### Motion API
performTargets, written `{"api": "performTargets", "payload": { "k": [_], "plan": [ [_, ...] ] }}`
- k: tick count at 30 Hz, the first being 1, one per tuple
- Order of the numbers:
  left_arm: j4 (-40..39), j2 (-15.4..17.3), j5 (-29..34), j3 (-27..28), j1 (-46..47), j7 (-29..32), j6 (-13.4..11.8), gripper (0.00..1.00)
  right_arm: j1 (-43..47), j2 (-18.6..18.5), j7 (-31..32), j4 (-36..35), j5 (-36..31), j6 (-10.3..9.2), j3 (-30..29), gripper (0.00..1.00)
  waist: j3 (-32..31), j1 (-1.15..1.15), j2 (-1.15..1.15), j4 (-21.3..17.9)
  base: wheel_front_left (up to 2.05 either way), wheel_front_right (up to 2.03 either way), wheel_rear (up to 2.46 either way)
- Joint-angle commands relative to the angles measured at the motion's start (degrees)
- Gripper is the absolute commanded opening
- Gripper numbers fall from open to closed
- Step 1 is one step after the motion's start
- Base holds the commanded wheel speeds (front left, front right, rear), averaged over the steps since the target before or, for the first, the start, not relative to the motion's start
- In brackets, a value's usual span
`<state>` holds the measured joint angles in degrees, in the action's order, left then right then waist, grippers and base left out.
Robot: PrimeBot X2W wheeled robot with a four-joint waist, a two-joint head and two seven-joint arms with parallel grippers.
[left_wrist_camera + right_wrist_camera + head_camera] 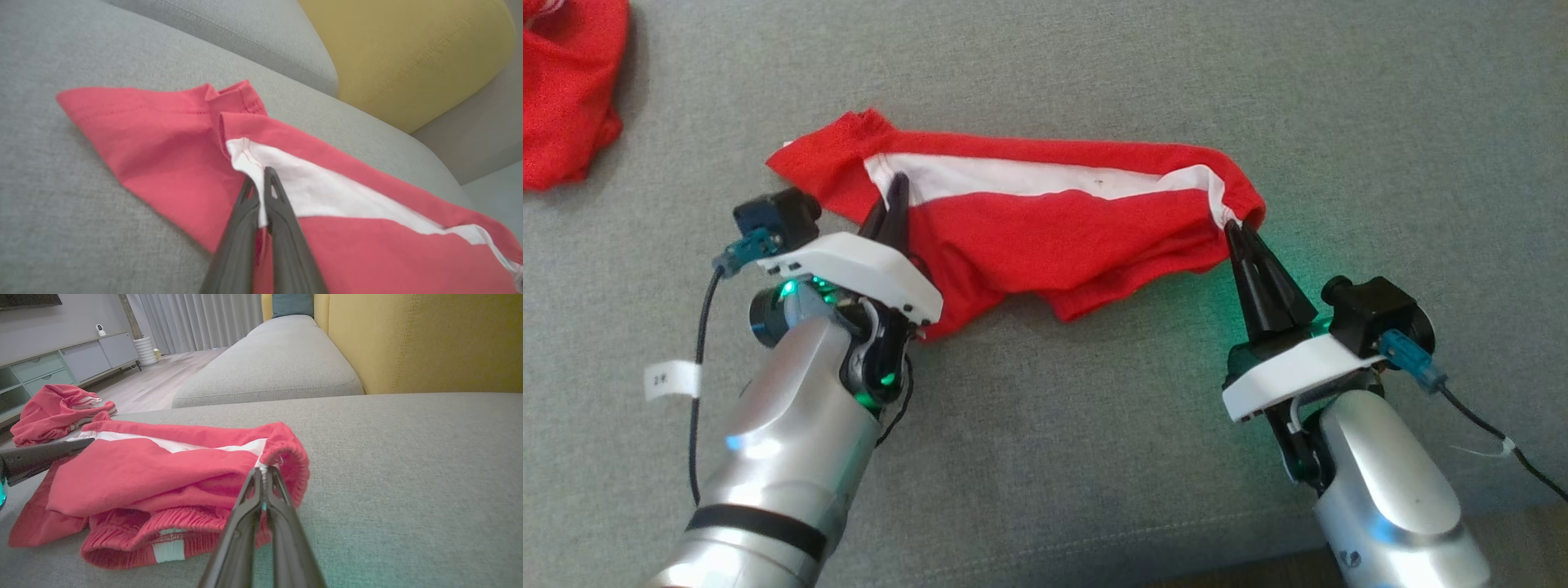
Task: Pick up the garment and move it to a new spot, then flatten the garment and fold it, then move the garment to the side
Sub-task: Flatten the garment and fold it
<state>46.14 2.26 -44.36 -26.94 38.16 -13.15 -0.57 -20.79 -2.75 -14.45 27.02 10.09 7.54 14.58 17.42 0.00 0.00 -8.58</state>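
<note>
Where a grey woven sofa seat (pixel 1094 457) meets a smooth yellow back cushion (pixel 408 53), a soft red garment (pixel 1045 237) with a white band lies stretched across mid-frame, the left gripper (pixel 894 194) and right gripper (pixel 1235 230) each pinched shut on an end.

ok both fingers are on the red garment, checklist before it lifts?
1. left fingers shut on the white band of the garment: ok
2. right fingers shut on its other end: ok
3. garment lying flat: not ok, bunched and doubled over
4. other red garment apart from it: ok
5. all layers caught in each grip: cannot tell
</note>
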Motion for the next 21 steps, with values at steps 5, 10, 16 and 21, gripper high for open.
{"api": "performTargets", "payload": {
  "k": [5, 10, 16, 21],
  "plan": [
    [-3.4, 1.6, 2.1, 1.6, 2.2, -1.3, -0.1, 0.0, -1.6, -0.1, -0.5, -1.7, -0.3, -0.05, 0.2, 0.0, -0.8, 0.0, 0.0, 0.5, 0.0, 0.0, 0.0],
    [-8.2, 2.2, 3.5, 2.5, 0.2, -1.7, 0.0, 0.0, -1.4, -0.1, -0.5, -1.9, -1.6, -0.05, -1.7, 0.0, -2.3, 0.0, 0.0, 1.4, 0.0, 0.0, 0.0],
    [-18.6, 3.5, 6.1, 4.4, -4.7, -1.8, -0.6, 0.0, -0.6, -0.1, -0.5, -5.0, -4.0, -0.05, -4.5, 0.0, -4.6, 0.0, 0.0, 2.5, 0.0, 0.0, 0.0],
    [-29.5, 4.5, 8.6, 5.7, -10.2, -1.8, -1.5, 0.0, 1.0, -0.2, -0.5, -10.9, -6.0, -0.05, -6.6, 0.0, -7.1, 0.0, 0.0, 3.1, 0.0, 0.0, 0.0]
  ]
}}
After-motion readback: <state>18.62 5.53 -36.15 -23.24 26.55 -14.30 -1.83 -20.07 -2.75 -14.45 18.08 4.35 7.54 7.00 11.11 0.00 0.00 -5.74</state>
